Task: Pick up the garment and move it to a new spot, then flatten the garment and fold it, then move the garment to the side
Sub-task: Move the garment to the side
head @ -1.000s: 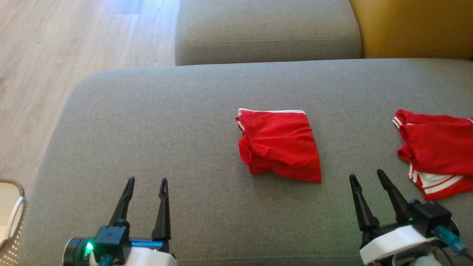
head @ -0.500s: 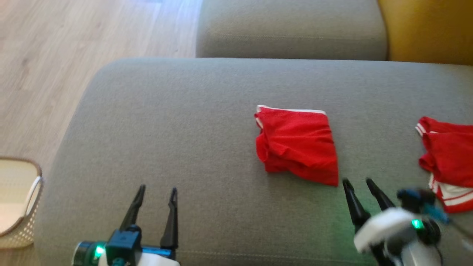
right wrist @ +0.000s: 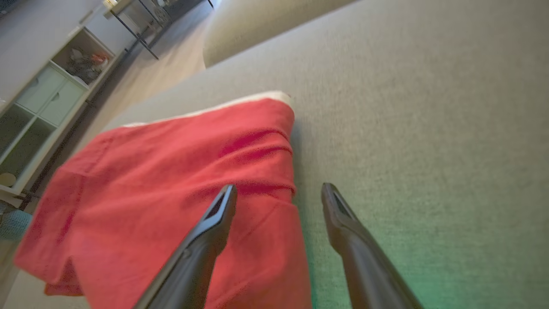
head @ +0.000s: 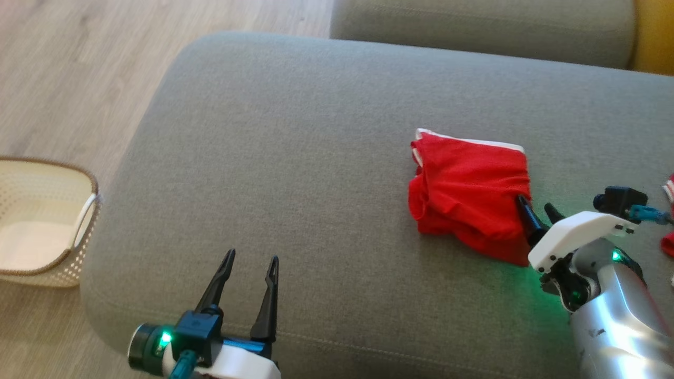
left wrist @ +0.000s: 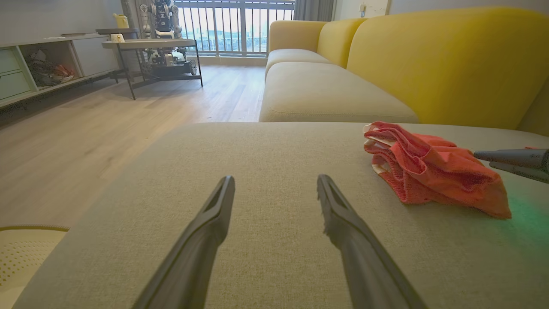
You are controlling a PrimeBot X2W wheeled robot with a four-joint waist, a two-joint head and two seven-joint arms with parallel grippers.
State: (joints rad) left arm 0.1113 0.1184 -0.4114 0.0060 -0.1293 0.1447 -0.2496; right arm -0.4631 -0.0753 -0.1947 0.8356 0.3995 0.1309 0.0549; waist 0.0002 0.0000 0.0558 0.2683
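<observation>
Garment on cushion, near corner in view beside right gripper, jaws apart

Pale wooden floor lies left of the grey couch seat; beyond it stand a yellow sofa, a dark-legged table and daylit balcony railings.

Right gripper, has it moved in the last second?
Yes. The right gripper has advanced to the right edge of the red garment, one finger over the cloth; earlier it sat short of it.
</observation>
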